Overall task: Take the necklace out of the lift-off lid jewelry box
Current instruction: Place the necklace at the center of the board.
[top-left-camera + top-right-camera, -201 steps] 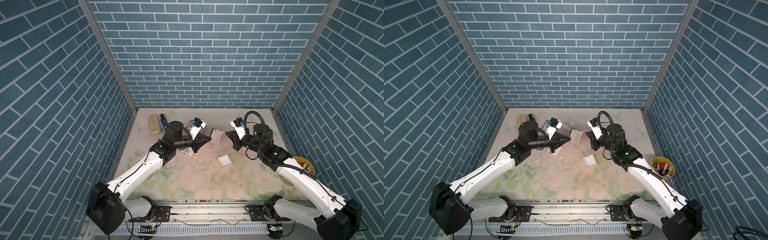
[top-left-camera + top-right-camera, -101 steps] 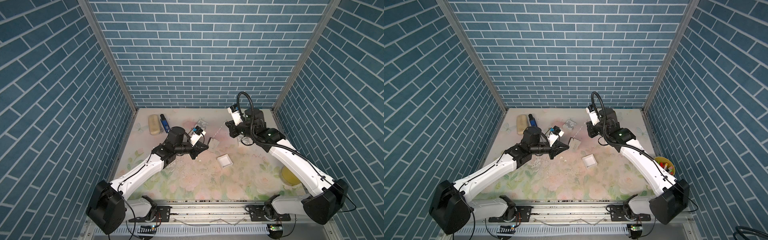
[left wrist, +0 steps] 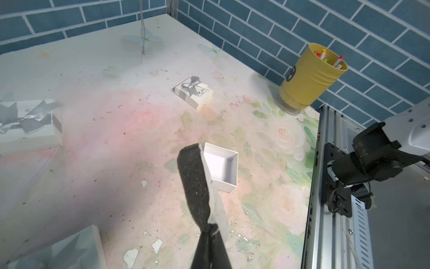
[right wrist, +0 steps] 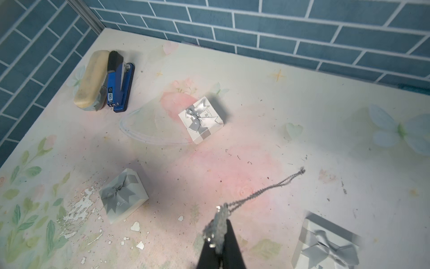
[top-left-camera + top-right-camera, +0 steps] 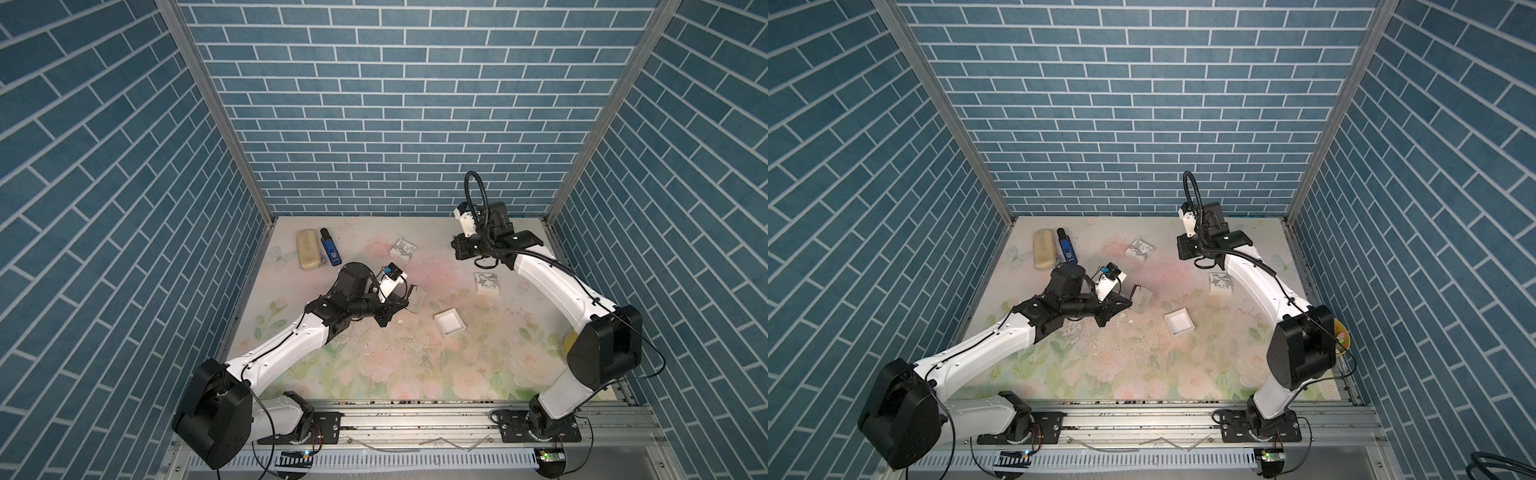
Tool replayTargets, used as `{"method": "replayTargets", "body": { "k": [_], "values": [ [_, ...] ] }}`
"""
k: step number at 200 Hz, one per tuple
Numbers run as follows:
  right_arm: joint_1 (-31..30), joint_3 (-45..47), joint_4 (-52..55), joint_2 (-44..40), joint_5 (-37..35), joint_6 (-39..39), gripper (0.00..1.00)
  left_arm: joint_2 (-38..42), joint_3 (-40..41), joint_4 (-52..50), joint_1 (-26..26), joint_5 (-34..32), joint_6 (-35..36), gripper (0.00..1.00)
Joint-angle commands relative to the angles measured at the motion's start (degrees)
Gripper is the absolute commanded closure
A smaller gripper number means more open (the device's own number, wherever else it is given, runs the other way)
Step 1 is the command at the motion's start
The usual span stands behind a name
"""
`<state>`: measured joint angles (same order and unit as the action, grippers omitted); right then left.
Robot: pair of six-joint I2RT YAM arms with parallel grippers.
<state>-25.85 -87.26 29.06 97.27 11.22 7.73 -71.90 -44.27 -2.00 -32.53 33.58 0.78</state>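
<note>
The right claw [image 4: 220, 224], clamped shut on one end of the necklace [image 4: 267, 187], holds it above the table's [image 5: 374, 374] far right corner, chain hanging straight down, well apart from the box [image 5: 419, 296], which the shut left claw [image 3: 210, 227] pinches near the middle of the table.

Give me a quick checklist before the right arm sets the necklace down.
1. Grip of the right gripper on the necklace: ok, jaws shut on it.
2. Snags on the necklace: ok, it dangles touching nothing.
3. The open box emptied: ok, nothing inside.
4. The left gripper out of the way: ok, shut on the dark foam pad, apart from the necklace.
5. Bare table under the necklace: ok, though a bowed box lies nearby.
6. Height of the necklace above the table: cannot tell.
</note>
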Motion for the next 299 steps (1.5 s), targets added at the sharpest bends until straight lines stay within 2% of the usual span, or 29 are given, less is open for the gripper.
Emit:
{"method": "replayTargets", "body": {
  "k": [1, 37, 74, 111, 150, 161, 183, 203, 232, 248, 275, 299],
  "values": [
    [-0.13, -3.8, 1.62, 4.38, 5.14, 1.67, 1.0, 0.24, 1.54, 2.85, 1.0, -2.49, -1.24, 1.0],
    [-0.14, -8.43, 1.09, 12.83, 11.0, 3.19, 1.0, -1.59, 2.9, 5.3, 1.89, -3.16, -2.53, 1.0],
    [1.44, -13.39, 3.11, 21.74, 11.5, 2.56, 1.0, -3.72, 4.1, 8.59, 2.47, -3.34, -4.22, 1.0],
    [5.97, -19.63, 5.7, 31.95, 8.74, 2.28, 1.0, -7.58, 5.32, 12.3, 2.54, -2.93, -5.76, 1.0],
    [9.42, -34.1, 14.91, 42.17, 2.71, 1.03, 1.0, -11.85, 4.64, 16.26, 2.56, -0.87, -7.55, 1.0],
    [10.16, -38.31, 17.95, 43.99, 0.63, 0.67, 0.93, -12.53, 4.53, 17.12, 2.56, -0.43, -8.11, 1.0],
    [11.49, -44.49, 22.5, 45.33, -2.76, 0.65, 0.64, -13.33, 4.54, 18.68, 2.56, 0.38, -9.48, 1.0],
    [11.87, -42.5, 22.37, 41.44, -3.97, 0.45, 0.54, -12.96, 4.53, 19.87, 2.54, 0.69, -10.39, 1.0],
    [11.74, -28.54, 16.32, 29.88, -0.5, 1.43, 0.48, -11.64, 2.71, 20.09, 2.56, 0.92, -11.2, 1.0],
    [11.78, -18.24, 10.69, 20.82, 4.48, 2.73, 0.48, -10.58, 1.26, 19.87, 2.5, 1.23, -11.71, 1.0],
    [11.1, 2.81, -5.41, 2.95, 15.92, 7.66, 0.49, -8.37, -1.2, 20.37, 2.56, 1.96, -12.81, 1.0],
    [8.47, 13.09, -11.54, -10.39, 21.75, 8.47, 0.48, -5.78, -2.72, 22.48, 2.54, 3.33, -14.81, 1.0]
  ]
}}
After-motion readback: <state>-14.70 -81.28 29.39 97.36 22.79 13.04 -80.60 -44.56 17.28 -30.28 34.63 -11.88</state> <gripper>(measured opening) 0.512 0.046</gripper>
